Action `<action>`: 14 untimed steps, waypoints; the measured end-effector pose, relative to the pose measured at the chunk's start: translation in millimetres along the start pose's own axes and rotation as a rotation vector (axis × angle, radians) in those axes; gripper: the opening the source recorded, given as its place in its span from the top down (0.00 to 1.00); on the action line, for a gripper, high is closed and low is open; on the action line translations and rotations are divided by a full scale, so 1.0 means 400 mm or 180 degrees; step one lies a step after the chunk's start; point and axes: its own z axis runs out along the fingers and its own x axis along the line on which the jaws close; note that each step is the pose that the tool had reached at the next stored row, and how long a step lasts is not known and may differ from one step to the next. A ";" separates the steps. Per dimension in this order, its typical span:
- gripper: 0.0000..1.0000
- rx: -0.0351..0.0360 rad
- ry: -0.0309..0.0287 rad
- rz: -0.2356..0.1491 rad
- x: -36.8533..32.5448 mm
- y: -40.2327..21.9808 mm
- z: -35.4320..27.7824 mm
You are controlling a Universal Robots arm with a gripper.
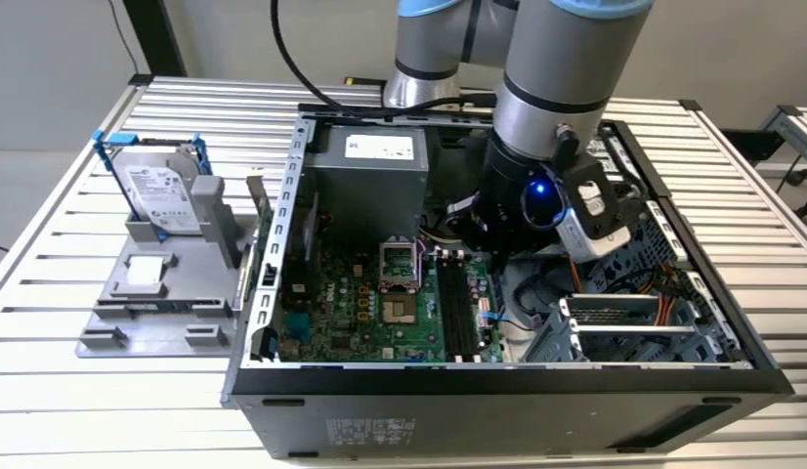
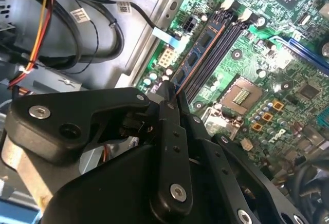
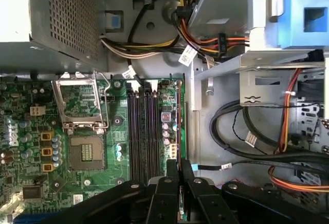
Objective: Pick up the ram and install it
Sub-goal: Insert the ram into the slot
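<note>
Second wrist view: inside the computer case [image 2: 141, 34], the pincer [image 2: 171, 91] grips the ram [image 2: 200, 49] at the memory slots [image 2: 222, 43].

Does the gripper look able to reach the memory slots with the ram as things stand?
Probably yes. The gripper, shut on the ram, hangs over the memory slots; nothing covers them, and the cables lie off to one side.

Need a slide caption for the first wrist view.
Black gripper shut on the thin dark green ram stick, held edge-on at the green motherboard's black memory slots.
</note>
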 end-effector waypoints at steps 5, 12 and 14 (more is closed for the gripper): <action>1.00 -0.0001 0.0000 -0.0026 0.009 -0.001 0.022; 1.00 0.0000 0.0000 -0.0051 0.023 -0.002 0.053; 1.00 0.0000 0.0001 -0.0058 0.024 -0.003 0.062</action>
